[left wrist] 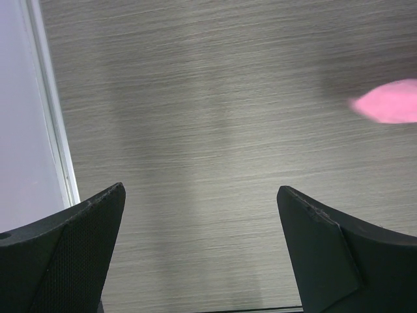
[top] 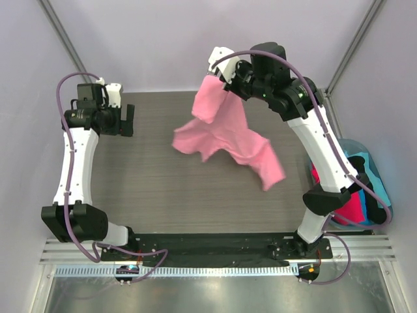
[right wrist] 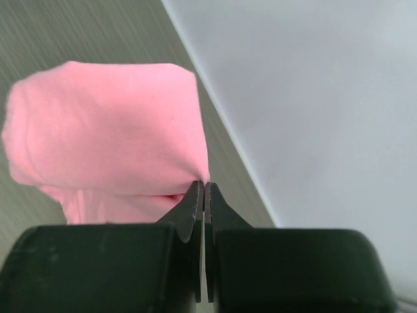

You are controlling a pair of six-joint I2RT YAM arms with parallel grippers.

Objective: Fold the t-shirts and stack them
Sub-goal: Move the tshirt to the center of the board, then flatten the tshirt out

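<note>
so over on the left, the left claw [top: 126, 120] is spread as wide as it goes with nothing in it, just hanging over bare bench [top: 150, 189] near the back left corner, well apart from any cloth. Middle of the bench, toward the back, is the light pink t-shirt [top: 228, 134]: it's bunched up and dangling, top end pinched up high and the rest draping down and out to the right, can't tell whether the low end touches the bench. The right claw [top: 218, 77] has it, jaws clamped tight together on a fold of the fabric. Far right, on the bench by the wall and partly behind the right arm, there's a light-blue tub [top: 384, 195] with a hot pink t-shirt [top: 348, 205] and some teal cloth [top: 358, 160] stuffed inside
</note>
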